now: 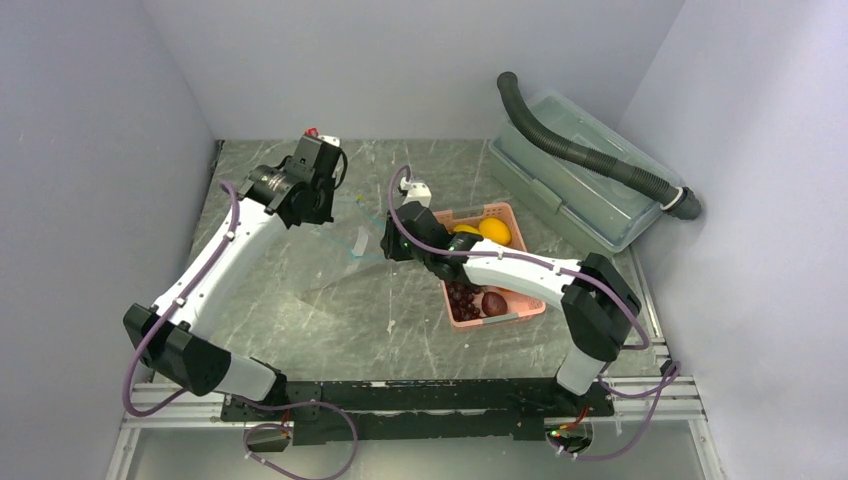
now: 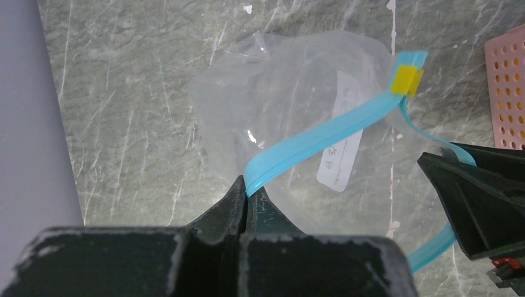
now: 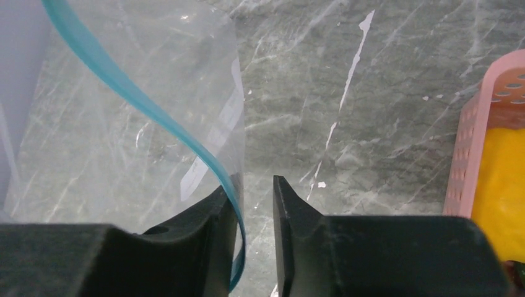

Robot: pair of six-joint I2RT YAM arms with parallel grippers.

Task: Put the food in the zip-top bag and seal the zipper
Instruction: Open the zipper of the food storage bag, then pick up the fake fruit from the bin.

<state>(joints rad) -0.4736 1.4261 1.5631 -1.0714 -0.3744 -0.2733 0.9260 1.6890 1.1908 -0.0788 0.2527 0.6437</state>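
Observation:
The clear zip-top bag [image 2: 291, 117] hangs slack just above the table between my two grippers. It is faint in the top view [image 1: 352, 240]. My left gripper [image 2: 247, 185] is shut on one end of its blue-teal zipper strip [image 2: 322, 136]; a small yellow slider tab [image 2: 407, 80] sits near the strip's far end. My right gripper [image 3: 252, 185] is open, with the teal strip [image 3: 155, 117] lying between its jaws against the left finger. The bag holds no food. An orange [image 1: 495, 231], a yellow piece [image 3: 498, 185], dark grapes [image 1: 460, 297] and a reddish-brown fruit [image 1: 494, 303] lie in the pink basket.
The pink slotted basket [image 1: 520, 312] stands right of the bag, under my right arm. A large clear lidded box [image 1: 575, 195] with a black ribbed hose [image 1: 590, 158] across it sits at the back right. Grey walls close in the left, back and right.

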